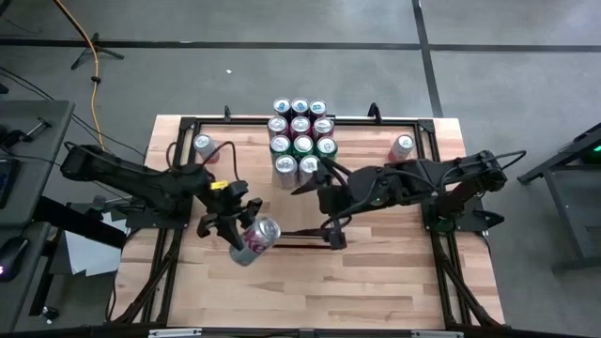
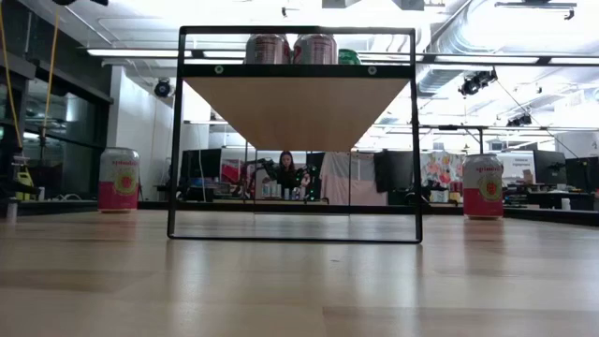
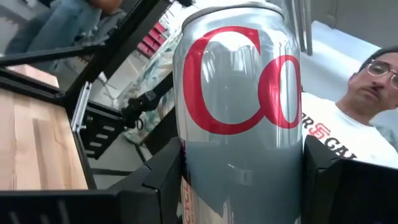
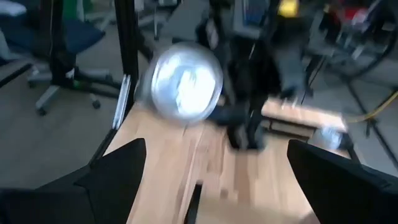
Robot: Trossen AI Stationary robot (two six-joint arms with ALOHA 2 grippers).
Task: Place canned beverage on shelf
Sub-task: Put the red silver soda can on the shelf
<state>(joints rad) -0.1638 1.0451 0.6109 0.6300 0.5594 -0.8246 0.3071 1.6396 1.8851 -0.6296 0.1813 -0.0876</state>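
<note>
High view shows the left gripper (image 1: 246, 228) closed on a silver can (image 1: 259, 238) with red letters, lifted and tilted above the wooden table (image 1: 376, 272). The right gripper (image 1: 331, 228) is just beside it, with fingers spread wide and holding nothing; the thin dark bar between the two is the front edge of the shelf's frame. Beyond both grippers stretches the shelf (image 2: 296, 110), and a block of cans (image 1: 300, 141) already fills the back of its top. Two pink cans stand apart on the table, one (image 1: 204, 146) behind the left arm, another (image 1: 402, 145) behind the right arm. In the left wrist view a person (image 3: 348, 118) is seen behind the held can.
</note>
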